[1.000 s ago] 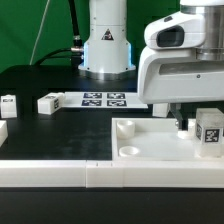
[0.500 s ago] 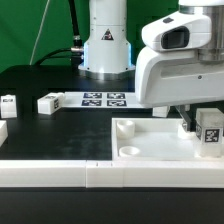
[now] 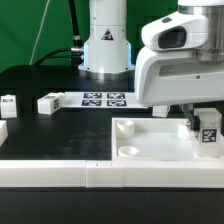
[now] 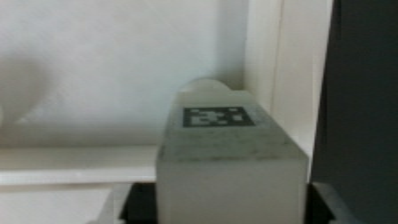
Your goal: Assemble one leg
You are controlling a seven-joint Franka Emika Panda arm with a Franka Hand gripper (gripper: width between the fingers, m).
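Observation:
My gripper (image 3: 203, 128) is shut on a leg (image 3: 209, 131), a small white block with a black-and-white tag, held upright over the right side of the large white recessed panel (image 3: 150, 135). In the wrist view the held leg (image 4: 228, 150) fills the middle between the dark fingers (image 4: 139, 203), with the panel's raised rim (image 4: 267, 60) behind it. Whether the leg touches the panel I cannot tell. Two more legs lie on the black table at the exterior view's left: one (image 3: 49, 103) near the marker board and one (image 3: 9, 104) at the edge.
The marker board (image 3: 104, 98) lies in front of the robot base (image 3: 106, 45). A round socket (image 3: 129, 151) shows in the panel's near-left corner. A white rail (image 3: 60, 172) runs along the front. Another white part (image 3: 2, 130) sits at the left edge.
The gripper with the leg has shifted slightly to the exterior view's left over the panel. Nothing else has moved.

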